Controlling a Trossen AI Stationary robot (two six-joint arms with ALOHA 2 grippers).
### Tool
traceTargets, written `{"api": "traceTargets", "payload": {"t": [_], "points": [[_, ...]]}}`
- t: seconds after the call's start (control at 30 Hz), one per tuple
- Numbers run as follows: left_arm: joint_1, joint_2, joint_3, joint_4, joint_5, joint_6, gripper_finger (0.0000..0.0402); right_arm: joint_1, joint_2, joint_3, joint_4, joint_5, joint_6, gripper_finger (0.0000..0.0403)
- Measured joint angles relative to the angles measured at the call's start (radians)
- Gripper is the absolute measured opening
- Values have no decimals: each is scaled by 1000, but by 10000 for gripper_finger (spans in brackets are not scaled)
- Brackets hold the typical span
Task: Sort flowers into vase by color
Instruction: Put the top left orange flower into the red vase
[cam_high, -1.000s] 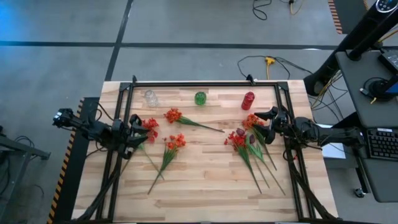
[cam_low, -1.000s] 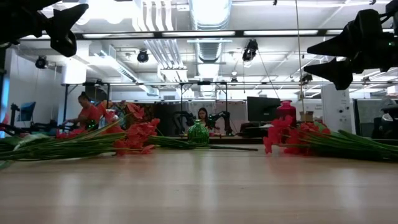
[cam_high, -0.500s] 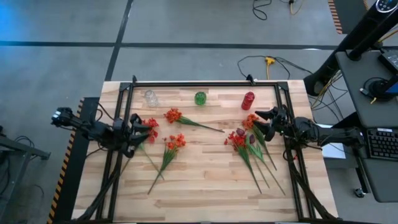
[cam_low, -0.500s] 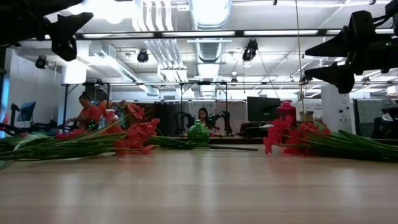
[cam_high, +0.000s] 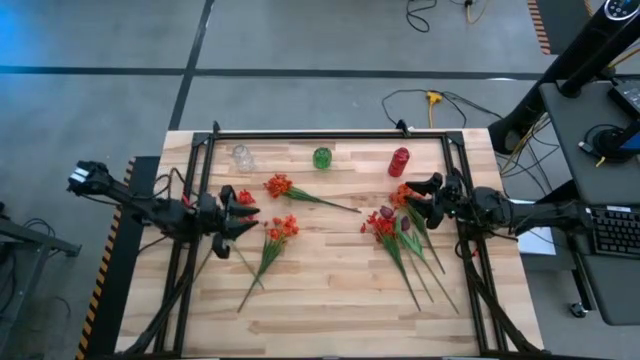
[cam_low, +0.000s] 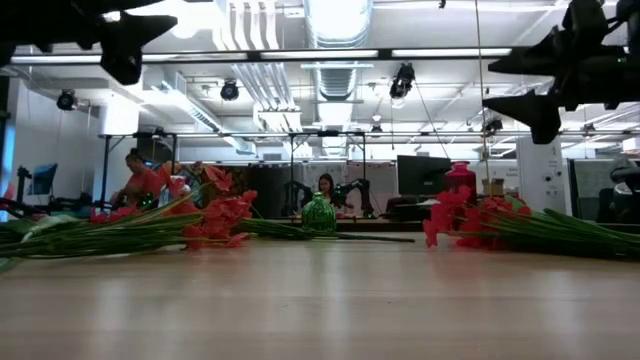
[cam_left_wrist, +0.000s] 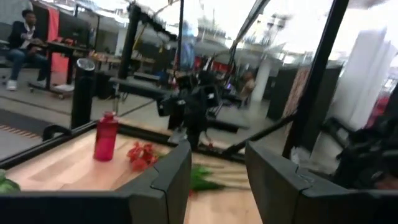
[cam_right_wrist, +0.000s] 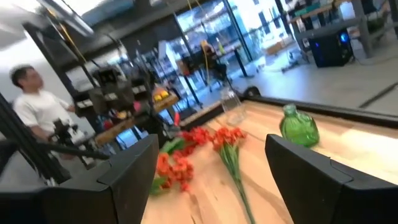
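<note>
We see no flower in a vase yet: the three vases — clear vase (cam_high: 241, 156), green vase (cam_high: 322, 157), red vase (cam_high: 399, 160) — stand empty in a row along the far edge of the bench (cam_high: 330, 300).

The right gripper (cam_high: 422, 197) hangs above the right-hand heap of flowers (cam_high: 400, 232), just beside the orange bloom (cam_high: 403, 193) at the heap's far end. The stems there run from those blooms toward the near right corner, so the long axis lies slantwise under the jaws, and this arm is plainly the nearer one to that heap. Its jaws stand wide apart in its wrist view and hold nothing.

The left gripper (cam_high: 238, 212) hovers near the left edge, beside a red bloom (cam_high: 245, 197); the orange flower (cam_high: 281, 228) lies just inward of it, stem trailing toward the near edge. Another orange flower (cam_high: 279, 185) lies toward the middle. The left jaws are parted and empty.

We judge the next move to be a descent onto a stem.
</note>
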Motion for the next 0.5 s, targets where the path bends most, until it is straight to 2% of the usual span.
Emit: {"api": "traceTargets", "payload": {"t": [0.17, 0.33, 0.5], "points": [[0, 114, 146, -215, -42, -1, 135, 0, 140, 113, -45, -26, -50, 281], [0, 212, 299, -515, -123, -50, 135, 0, 293, 299, -243, -18, -160, 281], [-1, 286, 359, -679, -190, -128, 135, 0, 441, 479, -379, -18, -242, 280]]}}
